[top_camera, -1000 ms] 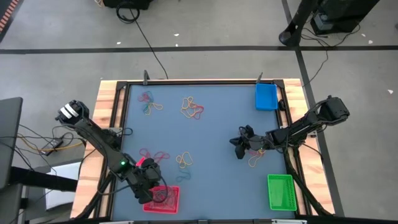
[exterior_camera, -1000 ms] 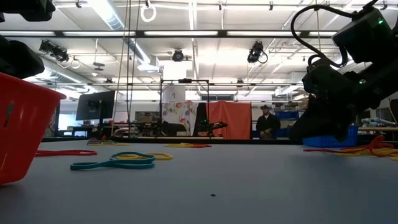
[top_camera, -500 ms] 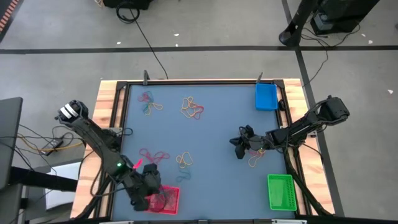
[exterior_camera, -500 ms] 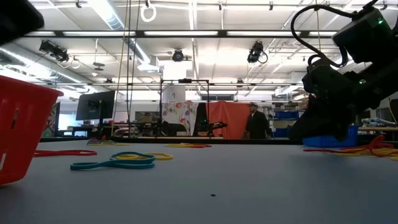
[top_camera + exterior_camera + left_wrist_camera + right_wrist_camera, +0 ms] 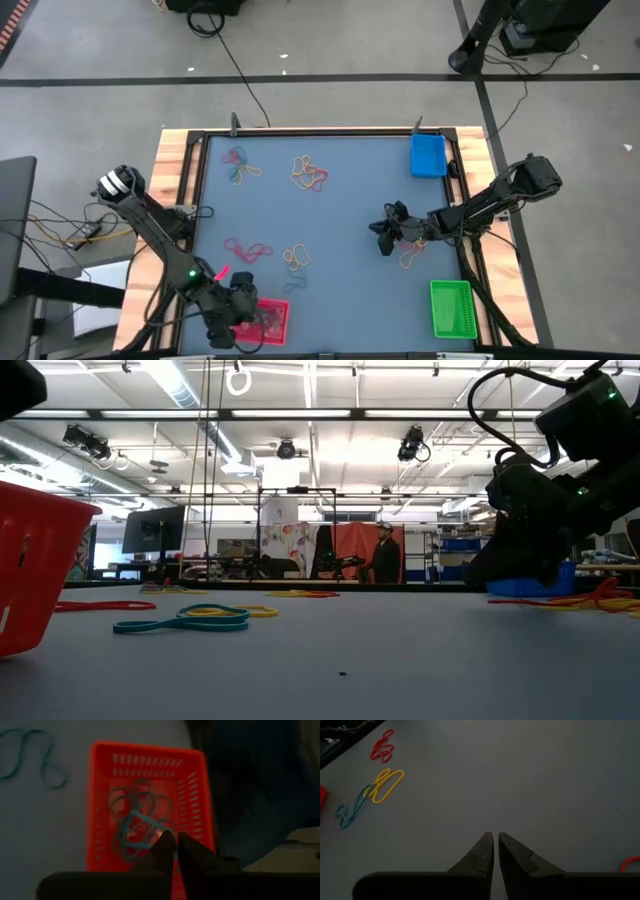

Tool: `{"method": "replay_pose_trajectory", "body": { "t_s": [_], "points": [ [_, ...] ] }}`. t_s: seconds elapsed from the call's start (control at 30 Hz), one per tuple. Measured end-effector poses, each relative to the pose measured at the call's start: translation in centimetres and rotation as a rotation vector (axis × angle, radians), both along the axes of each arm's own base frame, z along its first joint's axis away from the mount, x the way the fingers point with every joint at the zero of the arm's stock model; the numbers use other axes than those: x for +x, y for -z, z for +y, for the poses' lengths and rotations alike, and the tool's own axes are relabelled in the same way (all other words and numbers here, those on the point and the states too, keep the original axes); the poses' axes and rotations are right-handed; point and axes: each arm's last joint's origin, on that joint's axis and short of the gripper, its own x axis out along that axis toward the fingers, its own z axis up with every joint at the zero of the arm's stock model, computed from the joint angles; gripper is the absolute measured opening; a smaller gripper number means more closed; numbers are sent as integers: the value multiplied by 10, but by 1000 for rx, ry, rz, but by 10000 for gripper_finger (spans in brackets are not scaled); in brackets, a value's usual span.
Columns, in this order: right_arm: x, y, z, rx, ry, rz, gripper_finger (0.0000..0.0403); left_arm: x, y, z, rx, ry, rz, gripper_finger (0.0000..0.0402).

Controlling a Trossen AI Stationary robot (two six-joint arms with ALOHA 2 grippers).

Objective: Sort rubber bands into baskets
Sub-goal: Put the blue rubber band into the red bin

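Note:
My left gripper (image 5: 243,315) hangs over the red basket (image 5: 270,318) at the table's near left corner, its fingertips (image 5: 175,836) a hair apart, shut. Several rubber bands (image 5: 137,812) lie inside the red basket (image 5: 150,805). My right gripper (image 5: 383,236) waits low at the table's right, shut (image 5: 494,836), nothing between its fingers. Loose rubber bands lie in clusters at the far left (image 5: 240,168), far middle (image 5: 309,173), near left (image 5: 245,249), middle (image 5: 295,258) and beside my right gripper (image 5: 410,257). My left gripper points slanting down into the red basket from above. One band's loop (image 5: 150,827) ends right at one fingertip (image 5: 165,842); I cannot tell whether it touches the finger or lies free on the other bands.
The blue basket (image 5: 428,155) stands at the far right corner, the green basket (image 5: 451,307) at the near right corner. A raised black frame (image 5: 175,160) borders the mat. In the low view a person (image 5: 380,555) stands far behind the table.
My left gripper has drawn back toward the table's near left corner and risen a little above the red basket, rolling slightly. The person in the background has walked toward the left.

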Motion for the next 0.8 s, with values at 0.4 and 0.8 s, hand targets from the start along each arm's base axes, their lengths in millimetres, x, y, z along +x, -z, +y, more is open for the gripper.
{"method": "replay_pose_trajectory", "body": {
  "t_s": [0.4,0.8],
  "points": [
    [1,-1,0,6,-3,-15,41,2,-24,95,375,-400,46,142],
    [0,-1,5,8,-27,-15,41,4,-30,234,520,-833,195,133]
  ]
}}
